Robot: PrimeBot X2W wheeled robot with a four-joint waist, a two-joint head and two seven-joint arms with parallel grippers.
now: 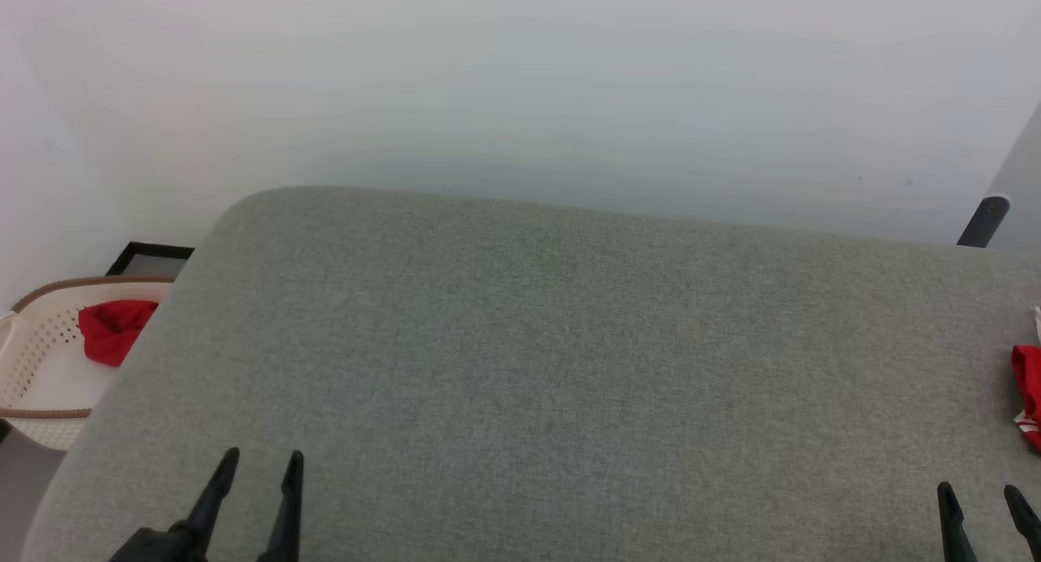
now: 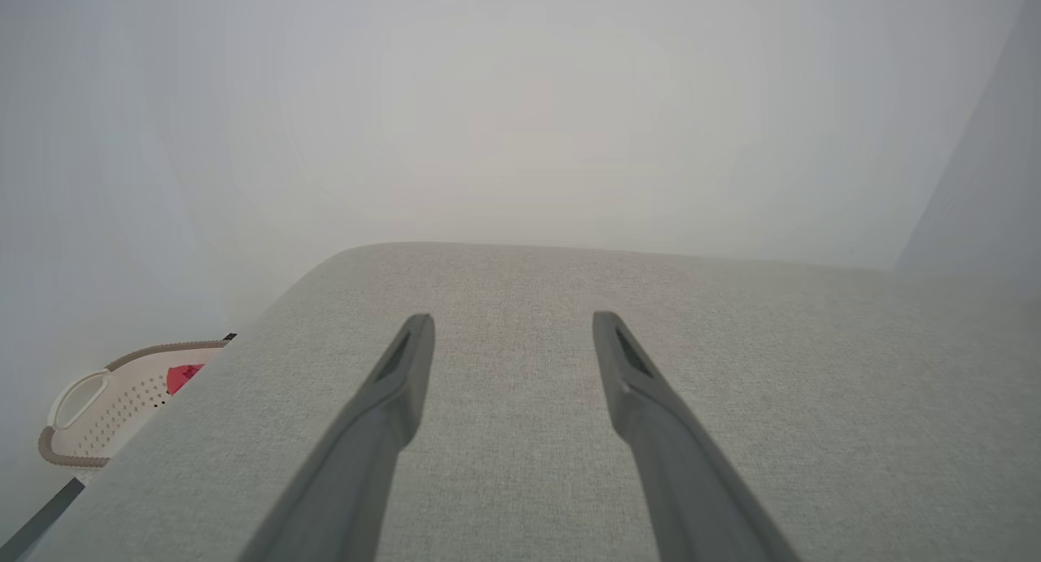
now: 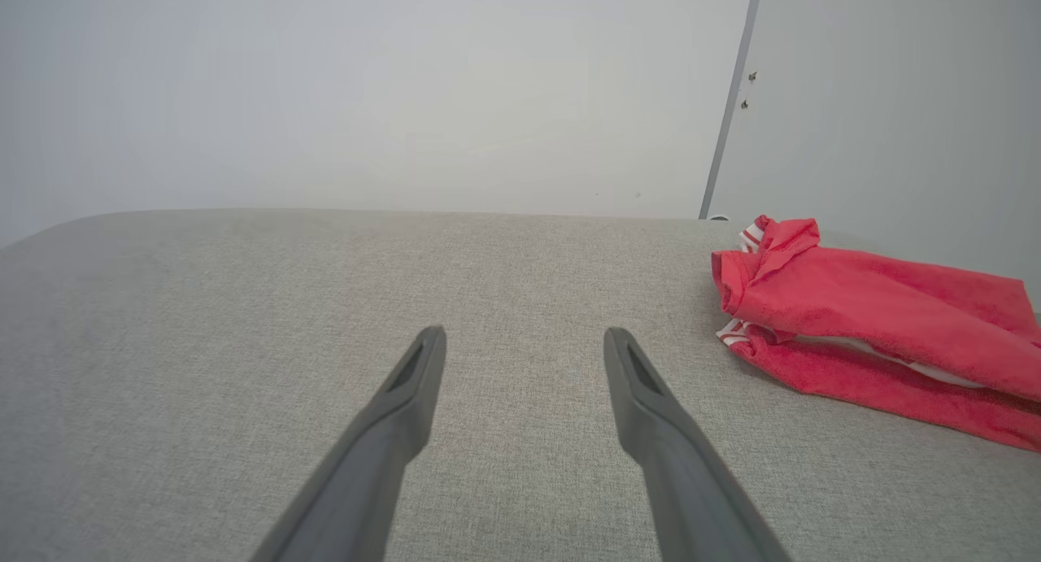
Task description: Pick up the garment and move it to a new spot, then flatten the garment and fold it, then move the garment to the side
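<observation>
Both of my pincers are released and empty: left gripper [image 1: 264,456] and right gripper [image 1: 977,489] hover over the grey cushion [image 1: 569,367]. The garment [image 3: 862,310] lies crumpled on its right end, near my right gripper. Off the left end, a basket [image 1: 32,342] holds a red cloth [image 1: 114,330].

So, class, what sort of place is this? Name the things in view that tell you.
Probably an indoor laundry-folding corner, perhaps a test room: a grey upholstered surface against plain white walls, a crumpled red-and-white shirt on it, and a perforated laundry basket holding a red cloth beside it.
</observation>
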